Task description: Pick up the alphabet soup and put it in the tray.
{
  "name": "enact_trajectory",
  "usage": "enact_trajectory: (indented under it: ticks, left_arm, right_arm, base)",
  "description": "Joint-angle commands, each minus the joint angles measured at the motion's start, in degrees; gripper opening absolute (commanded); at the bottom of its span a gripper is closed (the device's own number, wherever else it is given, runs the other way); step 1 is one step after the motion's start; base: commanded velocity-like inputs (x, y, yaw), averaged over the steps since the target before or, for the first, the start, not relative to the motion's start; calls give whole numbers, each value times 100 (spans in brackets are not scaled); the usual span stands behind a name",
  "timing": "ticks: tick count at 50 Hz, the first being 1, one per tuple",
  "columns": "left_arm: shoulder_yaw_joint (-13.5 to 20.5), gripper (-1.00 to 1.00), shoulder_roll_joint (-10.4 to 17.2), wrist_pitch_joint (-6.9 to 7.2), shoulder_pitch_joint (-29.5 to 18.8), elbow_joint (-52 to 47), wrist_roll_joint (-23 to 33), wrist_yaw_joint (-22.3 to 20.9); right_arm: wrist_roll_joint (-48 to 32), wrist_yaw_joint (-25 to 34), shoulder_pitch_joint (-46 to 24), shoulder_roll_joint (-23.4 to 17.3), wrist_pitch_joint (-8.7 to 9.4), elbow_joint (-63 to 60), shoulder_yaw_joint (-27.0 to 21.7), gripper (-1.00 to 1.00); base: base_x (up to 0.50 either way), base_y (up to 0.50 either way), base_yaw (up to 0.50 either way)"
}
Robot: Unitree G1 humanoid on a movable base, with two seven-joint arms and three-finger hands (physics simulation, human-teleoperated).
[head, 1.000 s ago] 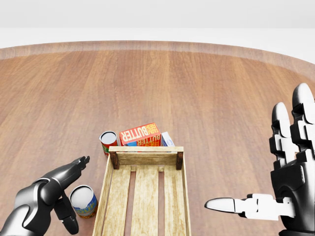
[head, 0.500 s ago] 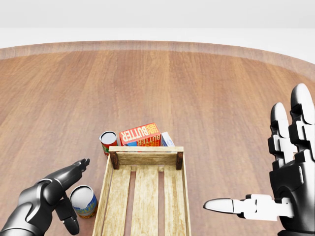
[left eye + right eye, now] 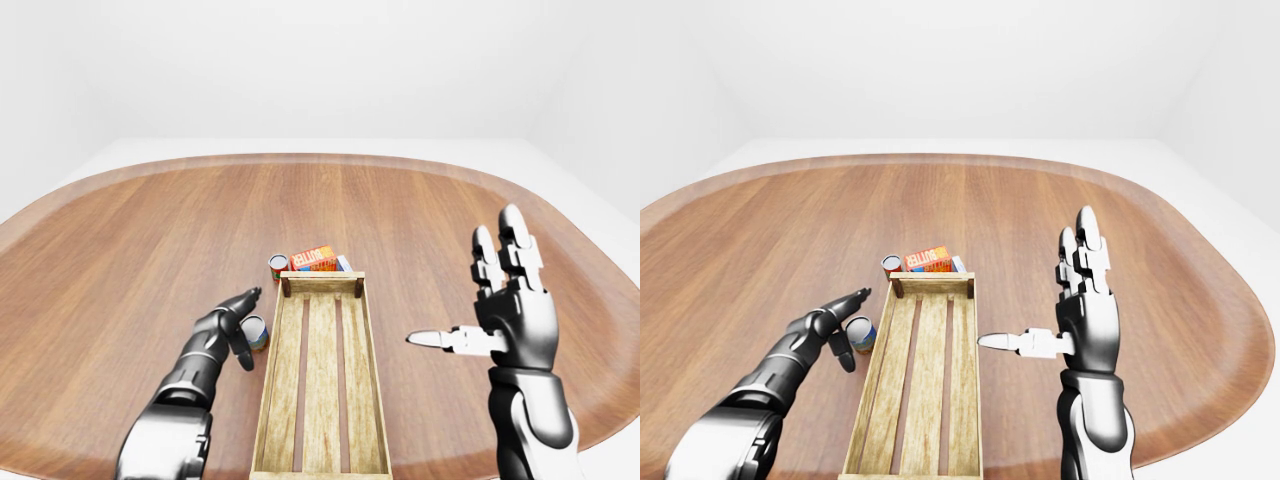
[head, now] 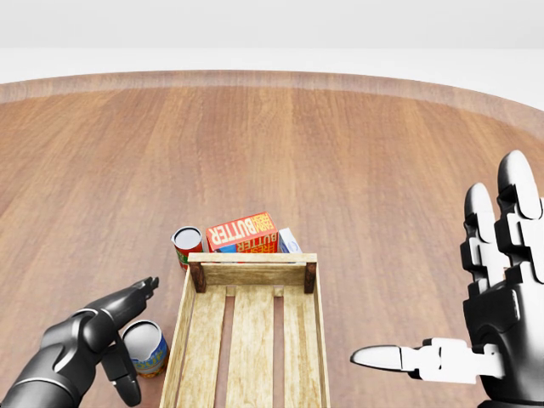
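A broad wooden table [image 4: 297, 144] with rounded corners fills most of the room, its grain running away toward the top of the head view. Near the middle of that view 3 small things sit bunched together. A red and green can [image 4: 187, 245] stands upright on the left. Just beside it is an orange butter box [image 4: 242, 232], and a pale blue-and-white carton [image 4: 289, 240] is tucked against the box's right side. Plain white walls [image 3: 320, 70] rise beyond the table.

A broad, rounded wooden surface [image 3: 420, 210] carries a slatted wooden tray [image 4: 252, 340], with a red-labelled can [image 4: 187, 245], an orange butter box [image 4: 244, 232] and a pale carton [image 4: 289, 241] just beyond its far end, and a blue-labelled can [image 4: 146, 347] beside its left wall.
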Motion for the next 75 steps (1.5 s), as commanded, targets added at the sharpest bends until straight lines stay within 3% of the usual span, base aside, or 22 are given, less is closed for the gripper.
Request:
enact_trajectory:
  ticks: [1,22,23,24,36,45,47,49,57,64,68,70,71,74,75]
  left_arm:
    - [-57,100,-23,-114,-162,406,-28,171]
    - [-110,99,-89,-188,-159,715,-79,204]
    - [-125,48,-86,-185,-151,722,-60,197]
    - [-111,-100,-81,-202,-138,681,-78,182]
    - [-130,-100,-114,-279,-8,614,-110,193]
    - [-109,-100,-70,-258,39,481,-100,138]
    - [-58,-100,-34,-125,18,477,-108,313]
    - [-21,-100,19,-161,47,404,-175,210]
    - [246,-100,468,-14,-97,281,-537,-5]
    - [312,-100,693,78,-11,6,-588,-80]
    - [415,-100,793,198,72,-416,-655,-212]
    - [462,-100,840,335,36,-618,-624,-169]
    - [526,-100,893,460,99,-1070,-664,-456]
    - [693,-100,957,460,247,-2005,-649,-859]
    - [797,-100,968,460,347,-2651,-706,-1199]
  right_arm:
    - [-26,-11,-17,-5,0,-38,13,100]
    - [-28,-56,-59,-19,0,57,55,100]
    - [-21,-52,-55,-20,0,34,46,100]
    - [-12,-50,-49,-21,0,15,29,100]
    - [-17,-31,40,-7,0,-126,28,100]
    - [-24,-21,60,21,0,-109,20,100]
    - [-6,-18,52,22,0,-101,6,100]
    - [-12,-20,50,21,0,-83,19,100]
    - [11,-9,33,16,0,-38,-6,100]
    - [8,-25,-44,-2,0,56,26,100]
    - [20,-26,-49,-10,0,78,23,100]
    - [33,-22,-49,-9,0,90,19,100]
    - [31,-24,-48,-8,0,81,28,100]
    - [31,-32,-60,-13,0,76,29,100]
    - [41,-28,-69,-13,0,97,26,100]
  base:
    - [0,0,0]
    - [0,0,0]
    - [0,0,0]
    - [0,0,0]
    - [0,0,0]
    - [0,0,0]
    - [0,0,0]
    - [0,0,0]
    - [0,0,0]
    - [0,0,0]
    - [0,0,0]
    - [0,0,0]
    - [0,0,0]
    - [0,0,0]
    - [0,0,0]
